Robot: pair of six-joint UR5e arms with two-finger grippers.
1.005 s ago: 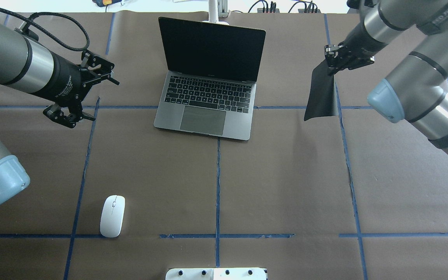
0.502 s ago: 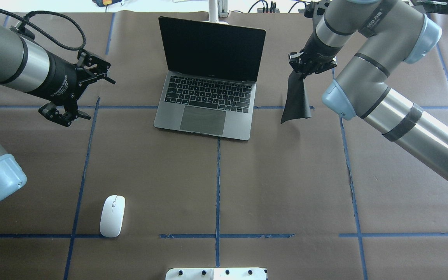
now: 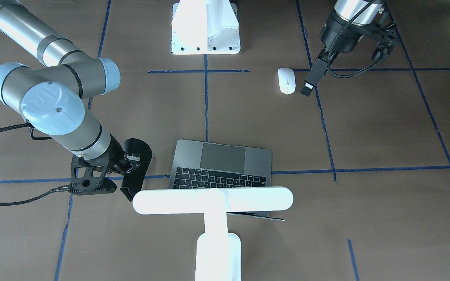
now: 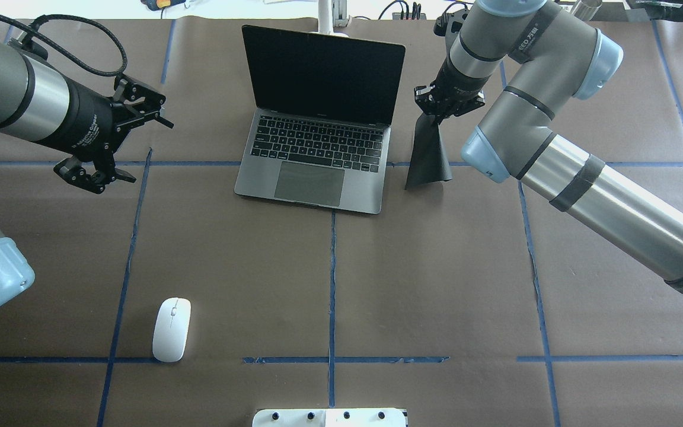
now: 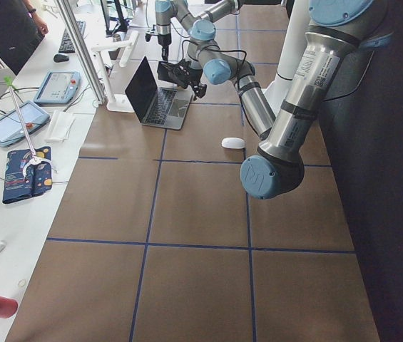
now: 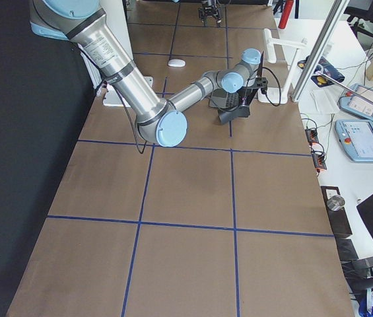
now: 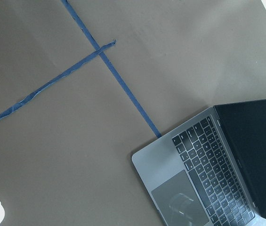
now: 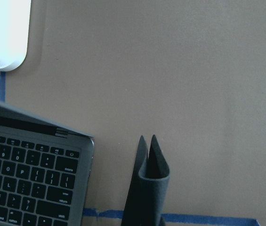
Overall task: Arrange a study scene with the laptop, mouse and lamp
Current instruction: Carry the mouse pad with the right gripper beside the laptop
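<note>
Overhead, upper right: the right claw is clamped on a hanging black mat beside the open laptop (left claw spread apart, upper left).

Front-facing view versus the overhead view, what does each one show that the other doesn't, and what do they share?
Only the front-facing view shows the lamp's bar head spanning the laptop's rear, hiding its screen. Only the overhead view shows the dark laptop screen and the whole hanging length of the black mat. Both show the laptop, the mouse, the open left gripper, and the right gripper shut on the mat beside the laptop.
</note>
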